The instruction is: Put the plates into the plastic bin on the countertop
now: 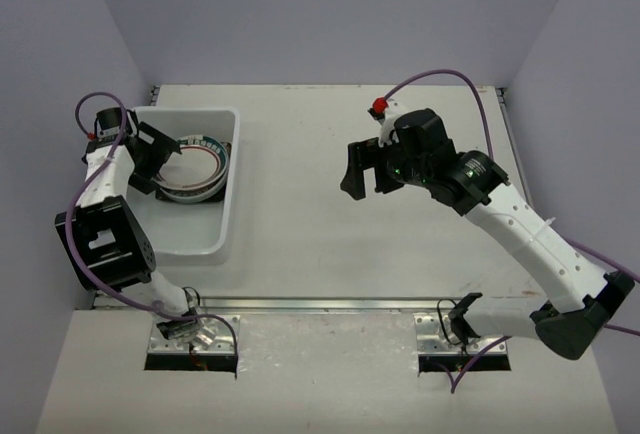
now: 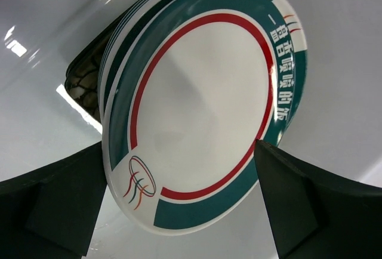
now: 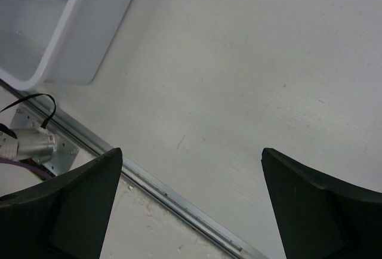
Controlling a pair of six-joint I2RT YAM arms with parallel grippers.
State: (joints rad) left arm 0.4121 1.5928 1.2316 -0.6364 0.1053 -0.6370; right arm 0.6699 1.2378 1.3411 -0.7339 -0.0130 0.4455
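left end effector [image 1: 160, 162] partly hides plates [image 1: 203, 159] in plastic bin [image 1: 226, 224].

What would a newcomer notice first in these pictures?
The stack of plates lying in the bin at the far left of the countertop draws the eye first, its top plate white with a teal rim and a red ring. The left gripper stands open right at the stack, holding nothing. The right gripper hangs open over the middle of the countertop, away from the bin.
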